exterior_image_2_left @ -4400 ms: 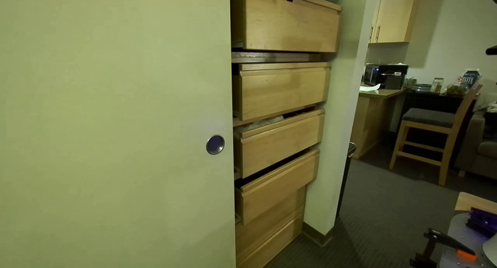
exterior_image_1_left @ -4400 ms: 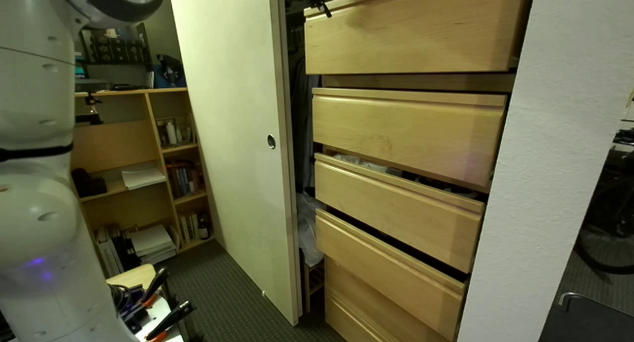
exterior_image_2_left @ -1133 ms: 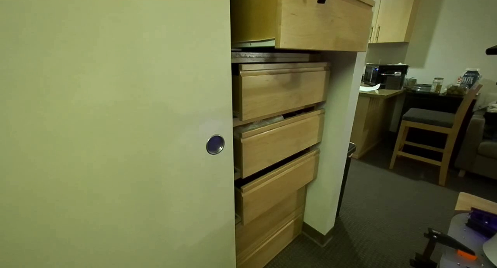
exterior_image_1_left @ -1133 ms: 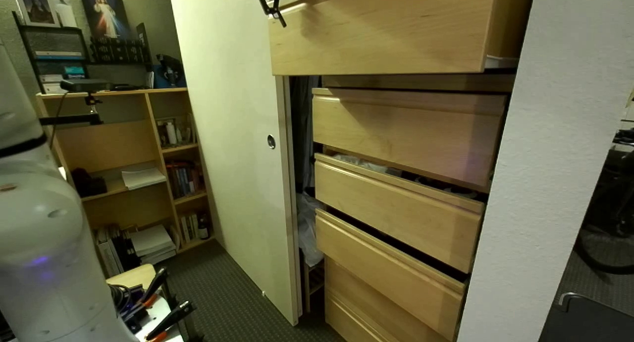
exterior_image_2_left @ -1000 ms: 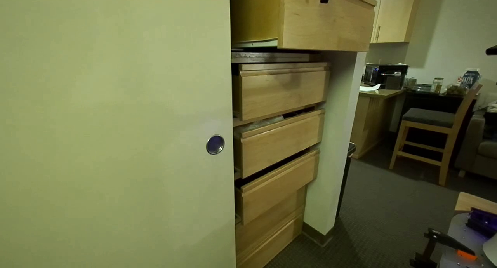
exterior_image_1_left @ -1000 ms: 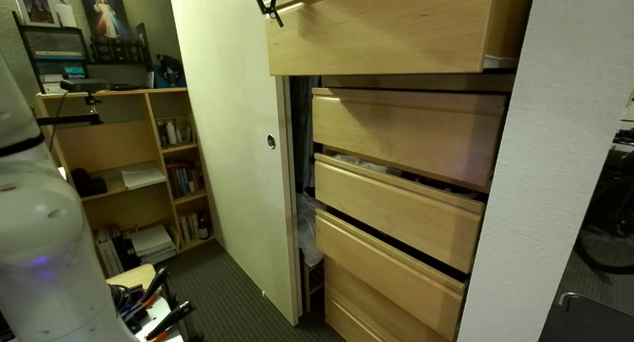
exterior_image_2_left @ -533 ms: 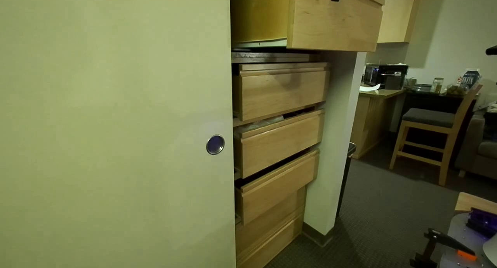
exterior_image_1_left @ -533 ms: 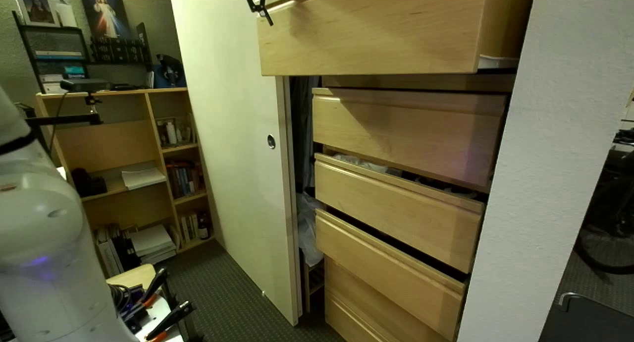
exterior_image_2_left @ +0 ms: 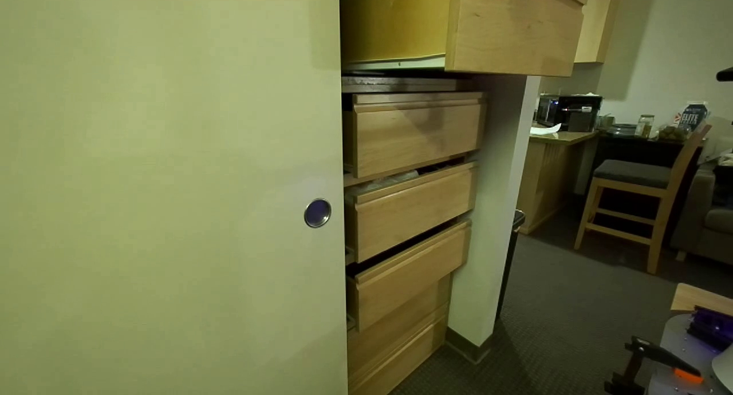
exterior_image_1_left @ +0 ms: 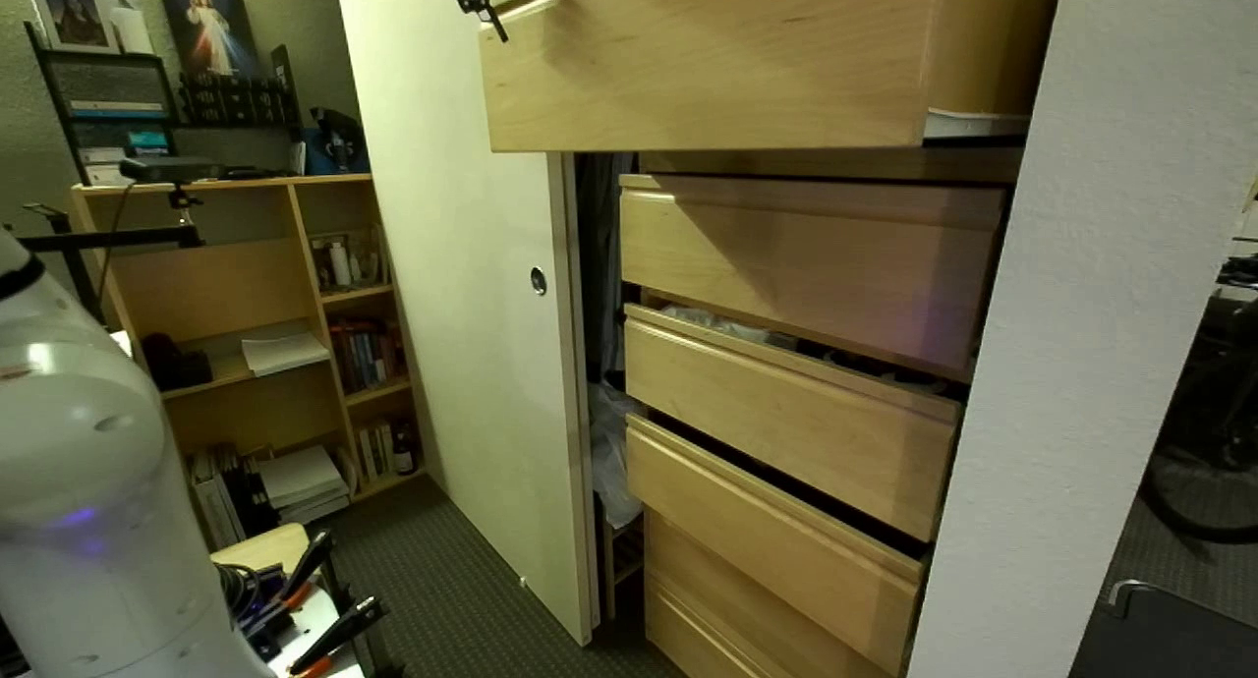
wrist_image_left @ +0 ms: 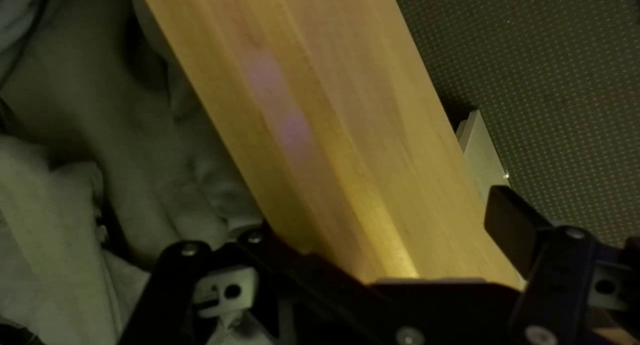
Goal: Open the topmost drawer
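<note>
Sticking way out up top: our wide, pale-blond wooden drawer (exterior_image_1_left: 708,69)
We've got the black gripper (wrist_image_left: 382,217) there, fingers (wrist_image_left: 512,222) spread, one on each side of the drawer's front.

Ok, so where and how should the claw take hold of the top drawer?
The top drawer is best gripped, I'd say, by its front's upper edge, from above, one jaw inside, one outside: no handle shows, and that edge is bare and narrow enough for the claw to straddle, as the wrist view shows.
</note>
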Motion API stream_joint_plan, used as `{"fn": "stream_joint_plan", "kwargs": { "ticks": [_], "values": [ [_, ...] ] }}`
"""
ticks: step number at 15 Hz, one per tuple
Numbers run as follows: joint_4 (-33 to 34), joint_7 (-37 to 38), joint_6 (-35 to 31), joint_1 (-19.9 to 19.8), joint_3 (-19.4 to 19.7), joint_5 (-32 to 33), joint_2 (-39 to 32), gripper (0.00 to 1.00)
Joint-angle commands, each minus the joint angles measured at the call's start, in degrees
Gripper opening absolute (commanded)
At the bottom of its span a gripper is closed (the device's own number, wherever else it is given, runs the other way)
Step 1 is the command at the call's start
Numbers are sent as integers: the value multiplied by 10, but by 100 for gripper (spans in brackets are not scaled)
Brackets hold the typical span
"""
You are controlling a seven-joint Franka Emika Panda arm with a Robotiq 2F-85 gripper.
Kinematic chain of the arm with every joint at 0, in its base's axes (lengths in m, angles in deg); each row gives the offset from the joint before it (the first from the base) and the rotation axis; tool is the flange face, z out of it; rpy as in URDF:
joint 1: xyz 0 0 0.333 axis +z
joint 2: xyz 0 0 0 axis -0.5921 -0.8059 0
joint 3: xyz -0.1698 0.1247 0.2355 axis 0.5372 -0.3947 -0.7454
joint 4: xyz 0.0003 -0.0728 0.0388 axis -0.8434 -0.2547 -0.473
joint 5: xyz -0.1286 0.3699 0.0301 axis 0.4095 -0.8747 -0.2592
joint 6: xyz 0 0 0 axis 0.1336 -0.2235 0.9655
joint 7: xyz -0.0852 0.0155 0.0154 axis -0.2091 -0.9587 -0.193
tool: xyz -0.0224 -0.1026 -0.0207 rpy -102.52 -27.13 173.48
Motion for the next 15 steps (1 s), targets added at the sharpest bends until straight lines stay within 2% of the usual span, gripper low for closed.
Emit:
{"fn": "stream_joint_plan", "kwargs": {
  "ticks": [1, 11, 15],
  "values": [
    [-46, 22, 13, 7, 5, -14, 57, 100],
    [-73, 40, 18, 19, -1, -11, 93, 100],
    [-87, 111, -24, 11, -9, 2, 97, 100]
  ]
}}
